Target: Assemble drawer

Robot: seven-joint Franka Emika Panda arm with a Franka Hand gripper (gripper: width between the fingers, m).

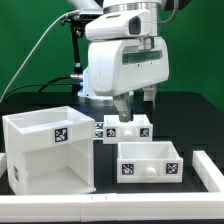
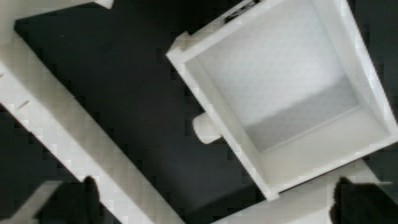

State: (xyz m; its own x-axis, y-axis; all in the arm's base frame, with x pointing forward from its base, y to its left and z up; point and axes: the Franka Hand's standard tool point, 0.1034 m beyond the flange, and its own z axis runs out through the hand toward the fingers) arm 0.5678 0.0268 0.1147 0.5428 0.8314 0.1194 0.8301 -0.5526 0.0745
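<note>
A large white open-fronted drawer box (image 1: 50, 150) stands on the black table at the exterior view's left. A smaller white drawer tray (image 1: 150, 160) with a round knob on its front lies at the exterior view's right. It fills much of the wrist view (image 2: 285, 90), open side up and empty. My gripper (image 1: 135, 105) hangs above and behind the tray, near the marker board. It is open and holds nothing. In the wrist view my gripper (image 2: 217, 205) shows two dark fingertips (image 2: 71, 203) wide apart, with black table and the tray's corner between them.
The marker board (image 1: 120, 130) lies behind the tray, between the two drawer parts. A white rail (image 1: 210, 170) borders the table at the front and the exterior view's right. A white strip (image 2: 54, 120) runs diagonally beside the tray in the wrist view.
</note>
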